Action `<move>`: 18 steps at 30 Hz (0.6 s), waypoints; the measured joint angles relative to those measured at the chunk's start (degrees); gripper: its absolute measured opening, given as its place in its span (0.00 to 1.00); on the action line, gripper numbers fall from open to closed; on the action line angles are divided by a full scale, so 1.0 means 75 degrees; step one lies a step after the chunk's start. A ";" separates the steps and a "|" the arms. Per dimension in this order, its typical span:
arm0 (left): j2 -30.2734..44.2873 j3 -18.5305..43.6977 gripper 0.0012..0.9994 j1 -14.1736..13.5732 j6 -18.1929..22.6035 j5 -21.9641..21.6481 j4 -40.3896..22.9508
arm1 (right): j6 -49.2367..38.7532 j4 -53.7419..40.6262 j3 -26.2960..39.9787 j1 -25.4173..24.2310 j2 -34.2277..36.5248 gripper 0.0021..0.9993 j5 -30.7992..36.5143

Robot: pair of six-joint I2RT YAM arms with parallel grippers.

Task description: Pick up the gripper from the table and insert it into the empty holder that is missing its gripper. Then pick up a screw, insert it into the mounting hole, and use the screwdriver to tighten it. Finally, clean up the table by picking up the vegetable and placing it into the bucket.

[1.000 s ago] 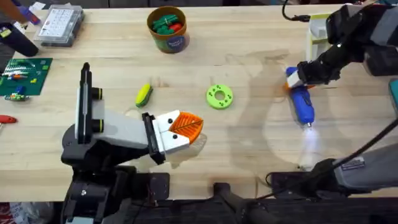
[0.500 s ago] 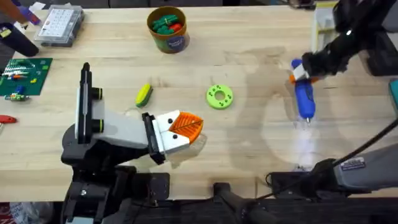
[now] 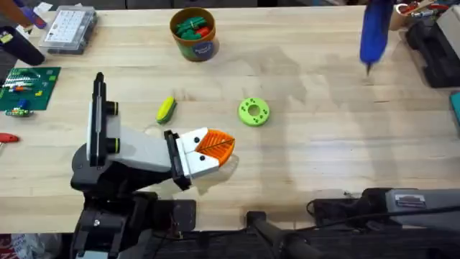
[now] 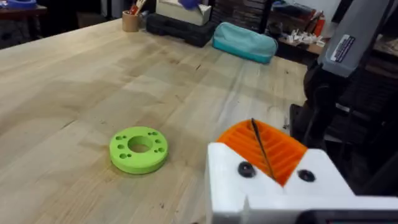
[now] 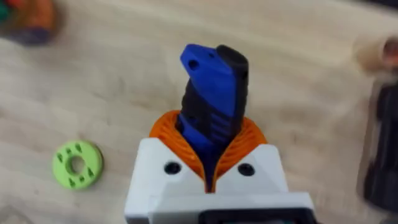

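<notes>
From overhead, the screwdriver hangs near the far right of the counter, its thin bit pointing down toward the wood and not resting on it. The vegetable lies on the counter left of the green disc, the two well apart, and the bucket stands at the far edge with green and red pieces inside it. My left jaws lie low at the near left, white block with orange ribbed pads pressed together, empty. A clear parts box sits at the far left corner and a green circuit board at the left edge. From my left wrist, those orange pads meet along a thin dark seam, clenched on nothing, and the green disc lies flat on the counter beyond them; a teal pouch rests at the counter's far side. From my right wrist, my right jaws are clamped on the screwdriver, its blue and black body rising up between the orange pads. Below it I see the green disc on the counter, and a blurred orange shape at the corner, too soft to tell apart.
</notes>
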 joint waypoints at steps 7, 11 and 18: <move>0.0000 0.0000 0.00 0.0000 0.0000 0.0000 0.0000 | 0.0289 0.0401 0.1412 0.0913 0.0000 0.02 -0.0080; 0.0000 0.0000 0.00 0.0000 -0.0001 0.0000 0.0000 | 0.0356 0.0818 0.1847 0.1394 -0.0046 0.02 -0.0313; 0.0000 0.0000 0.00 0.0000 0.0000 0.0000 0.0000 | 0.0371 0.1879 0.1882 0.1854 -0.0359 0.02 -0.1633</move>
